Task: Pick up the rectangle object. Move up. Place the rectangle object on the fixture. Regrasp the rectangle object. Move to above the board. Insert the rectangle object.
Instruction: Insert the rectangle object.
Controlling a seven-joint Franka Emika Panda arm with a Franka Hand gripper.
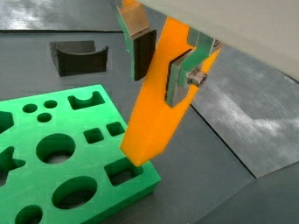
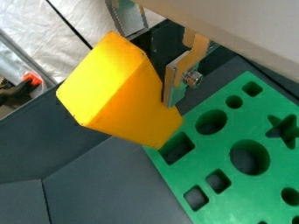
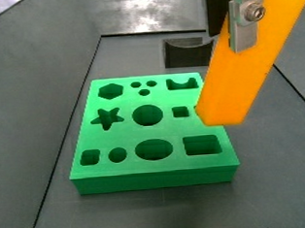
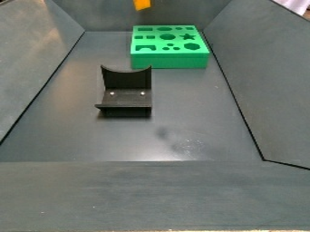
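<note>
My gripper is shut on the rectangle object, a long orange-yellow block, with the silver fingers clamped near its upper end. The block hangs lengthwise below the jaws. In a side view the gripper holds the block in the air over the right part of the green board. The board has several cut-out holes. The dark fixture with its notched top stands beyond the board. From the far side, only the block's lower tip shows, above the board.
The fixture stands alone on the dark floor, apart from the board. Sloping dark walls enclose the work area on both sides. In a wrist view the block fills the middle, with the board below it.
</note>
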